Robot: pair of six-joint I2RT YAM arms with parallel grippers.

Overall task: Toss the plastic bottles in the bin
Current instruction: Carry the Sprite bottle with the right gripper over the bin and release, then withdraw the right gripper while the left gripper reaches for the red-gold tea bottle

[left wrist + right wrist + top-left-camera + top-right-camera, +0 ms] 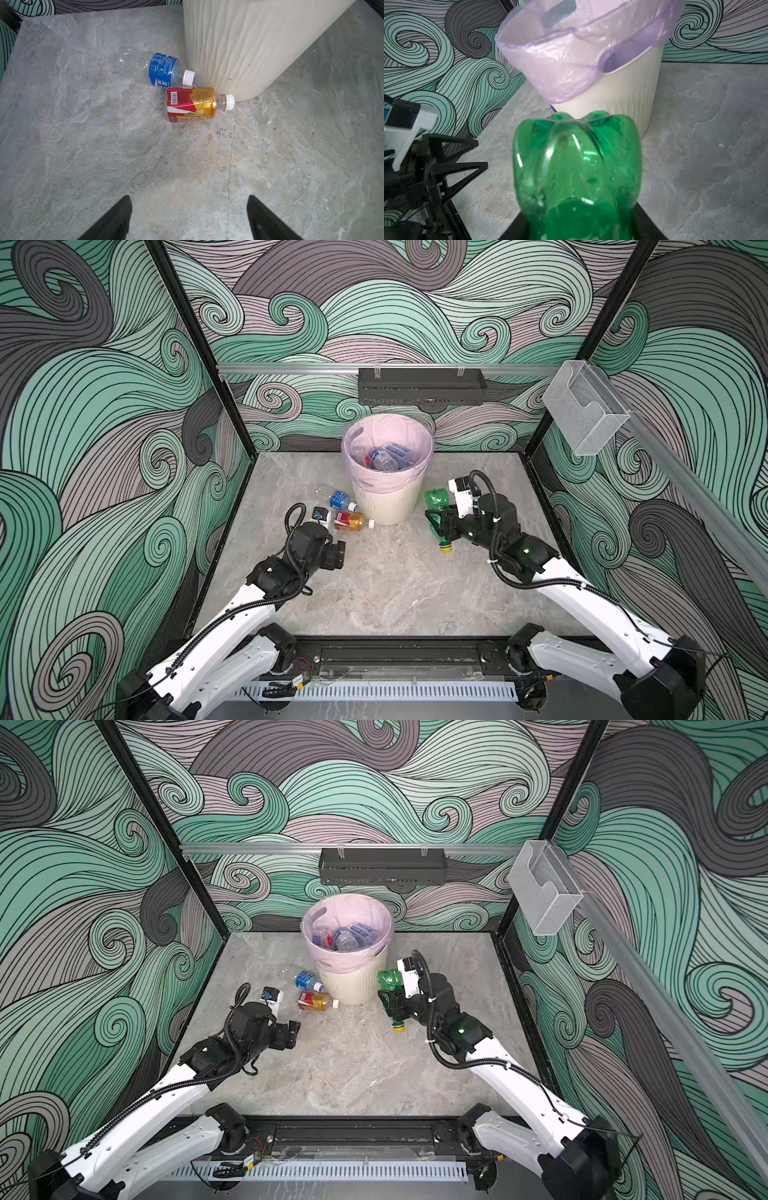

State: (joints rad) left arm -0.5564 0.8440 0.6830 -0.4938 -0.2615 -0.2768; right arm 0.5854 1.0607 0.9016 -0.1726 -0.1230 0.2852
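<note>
Green bottle (575, 166), clamped in the right gripper (439, 524), hangs just beside the bin (386, 506); mid-carry, so next lift above the bin and let go. Left gripper (189, 218) gapes empty, facing red bottle (191, 104) and blue bottle (162, 68) at the bin's foot

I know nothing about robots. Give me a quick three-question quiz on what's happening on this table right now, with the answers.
1. True or false: the right gripper holds a green bottle.
2. How many bottles lie on the table outside the bin?
3. The left gripper is: A) shut on a bottle, B) open and empty, C) inside the bin.

Key:
1. True.
2. Two: the blue-label bottle and the red-and-gold bottle, both beside the bin's base.
3. B.
</note>
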